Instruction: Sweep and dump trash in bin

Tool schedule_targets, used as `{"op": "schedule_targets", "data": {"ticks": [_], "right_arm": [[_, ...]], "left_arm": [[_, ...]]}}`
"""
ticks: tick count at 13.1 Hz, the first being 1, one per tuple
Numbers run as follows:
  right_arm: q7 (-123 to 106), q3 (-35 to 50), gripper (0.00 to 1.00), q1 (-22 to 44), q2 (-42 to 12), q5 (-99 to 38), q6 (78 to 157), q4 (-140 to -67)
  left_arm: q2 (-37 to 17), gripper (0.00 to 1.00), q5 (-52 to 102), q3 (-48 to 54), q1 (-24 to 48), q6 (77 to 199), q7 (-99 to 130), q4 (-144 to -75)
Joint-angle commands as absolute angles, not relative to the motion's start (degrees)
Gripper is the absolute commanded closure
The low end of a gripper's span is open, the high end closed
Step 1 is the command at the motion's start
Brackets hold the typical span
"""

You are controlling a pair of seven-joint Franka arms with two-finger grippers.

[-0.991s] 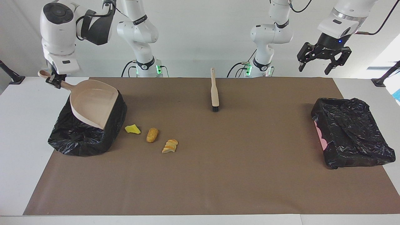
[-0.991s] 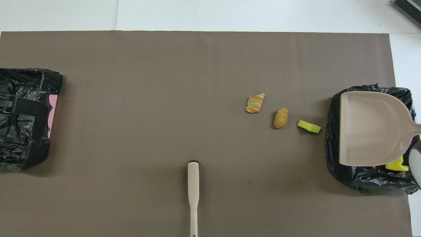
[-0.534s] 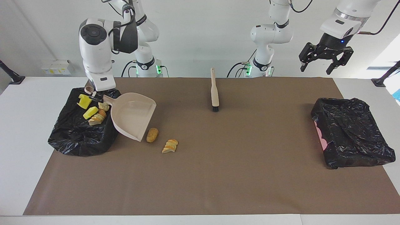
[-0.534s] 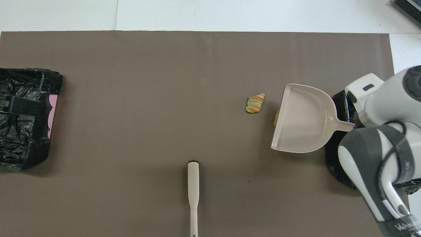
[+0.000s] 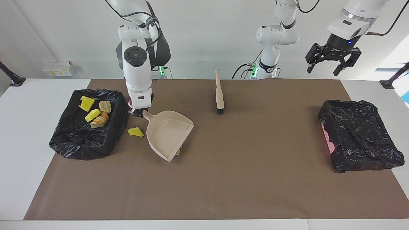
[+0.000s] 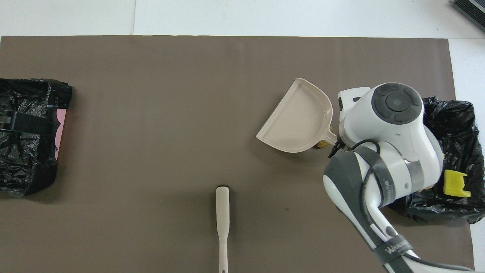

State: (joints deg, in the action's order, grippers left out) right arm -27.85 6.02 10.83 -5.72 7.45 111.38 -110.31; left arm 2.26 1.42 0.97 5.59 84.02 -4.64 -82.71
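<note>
The right pincer (image 5: 138,112) is gripping the beige dustpan (image 5: 169,134) by its handle, fingers clamped tight, and holding the pan tilted over the brown mat (image 5: 223,179) — its open lip is pointing toward five o'clock in the facing view. A tan scrap (image 5: 179,150) is peeking out from under that lip, and in the overhead view another tan bit (image 6: 322,143) is showing at the pan's edge by the handle. At nine o'clock from the pan, a yellow sponge chunk (image 5: 135,132) is lying on the mat, just beside the black-lined bin (image 5: 80,143) at the right arm's end of the surface. Inside that bin, four pieces of trash (image 5: 96,111) are sitting together — yellow sponge and bread. At one o'clock from the pan, the brush (image 5: 219,92) is lying on the mat, untouched. The left pincer (image 5: 332,64) is hanging spread wide, holding nothing, above the second black-lined bin (image 5: 359,137).
</note>
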Motion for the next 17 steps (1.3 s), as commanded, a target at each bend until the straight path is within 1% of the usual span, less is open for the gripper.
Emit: {"op": "schedule_targets", "data": {"ticks": [1, 6, 8, 11, 12, 13, 14, 15, 16, 17], "right_arm": [[-14.3, 5.7, 1.0, 14.9, -9.8, 3.4, 113.7, -107.0], [14.1, 5.7, 1.0, 21.6, -17.3, -3.8, 114.7, -98.5], [23.7, 5.7, 1.0, 24.8, -22.0, -4.2, 114.5, -94.4], [36.8, 5.7, 1.0, 29.2, -31.3, -4.2, 113.8, -84.0], [39.2, 5.8, 1.0, 30.0, -33.1, -4.2, 114.2, -81.9], [39.3, 5.8, 1.0, 30.2, -33.4, -4.3, 114.8, -81.9], [39.4, 5.8, 0.92, 30.1, -33.4, -4.7, 114.7, -81.9], [38.7, 5.8, 0.14, 30.1, -33.2, -5.8, 114.9, -82.3], [38.2, 5.8, 0.0, 30.1, -32.8, -6.1, 117.1, -82.7], [38.1, 5.8, 0.0, 29.9, -32.0, -6.2, 117.3, -83.1]], "left_arm": [[3.3, 0.0, 0.9, 1.8, 4.5, 83.3, -5.4, -83.5], [3.7, 0.0, 0.9, 1.8, 5.2, 83.3, -5.2, -84.1], [3.7, 0.0, 0.9, 1.8, 5.3, 83.3, -5.2, -84.2], [4.1, 0.0, 0.9, 1.8, 4.9, 83.3, -5.4, -84.8], [4.3, 0.0, 0.9, 1.8, 4.9, 83.3, -5.7, -85.2], [4.6, 0.0, 0.9, 1.9, 4.9, 83.4, -5.8, -85.4], [4.6, 0.0, 0.9, 1.9, 4.9, 83.5, -5.8, -85.7], [4.7, 0.0, 0.9, 1.9, 4.9, 83.5, -5.6, -85.8], [4.7, 0.0, 0.9, 1.9, 4.9, 83.6, -5.3, -85.8], [4.7, 0.0, 0.9, 1.9, 4.9, 83.8, -5.3, -86.0]]}}
